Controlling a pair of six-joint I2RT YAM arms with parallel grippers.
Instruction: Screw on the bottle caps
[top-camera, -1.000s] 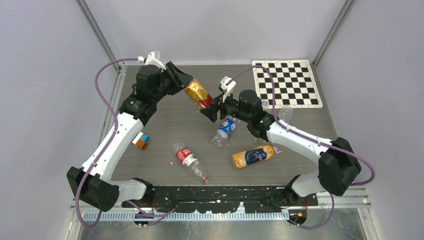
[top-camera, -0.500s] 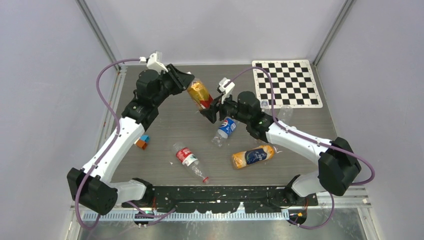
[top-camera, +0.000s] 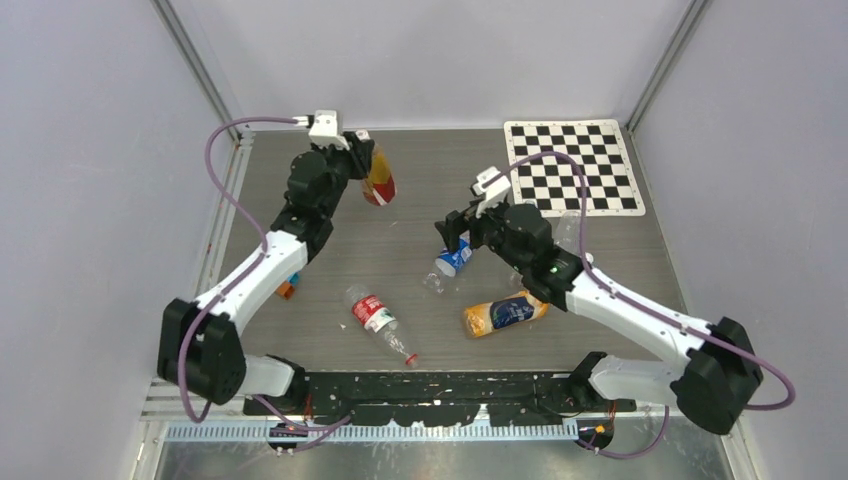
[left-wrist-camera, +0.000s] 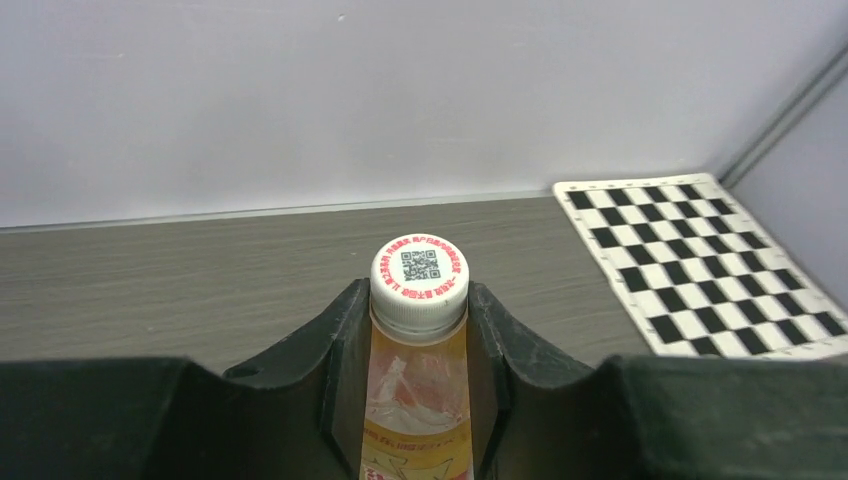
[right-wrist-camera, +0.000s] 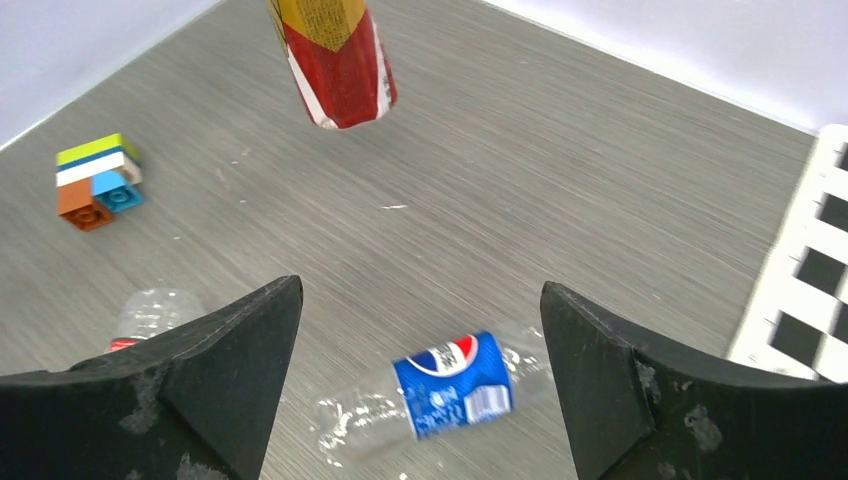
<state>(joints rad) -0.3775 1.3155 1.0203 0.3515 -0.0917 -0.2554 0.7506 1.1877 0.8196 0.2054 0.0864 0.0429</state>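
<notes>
**White cap sits on the bottle clamped in the left pincer; the right pincer is spread wide and empty.**

Between the fingers of the left pincer (left-wrist-camera: 420, 300), clenched on the neck of the orange drink bottle (left-wrist-camera: 415, 400), the white cap (left-wrist-camera: 420, 280) sits just above the pads, square on the mouth. How tight it is I cannot tell. The cap looks light, hard and ribbed at the rim, so it should be pinched across the ribs, not the smooth printed top. The bottle wall is thin and would likely buckle, so the stiff neck is the sound place to hold. Directly beneath the released right pincer (right-wrist-camera: 420, 292) a blue-labelled bottle (right-wrist-camera: 450, 385) lies on its side on the table (right-wrist-camera: 560, 170). It looks crushable and apt to roll. Beyond that pincer, the held bottle hangs clear of the table.
</notes>
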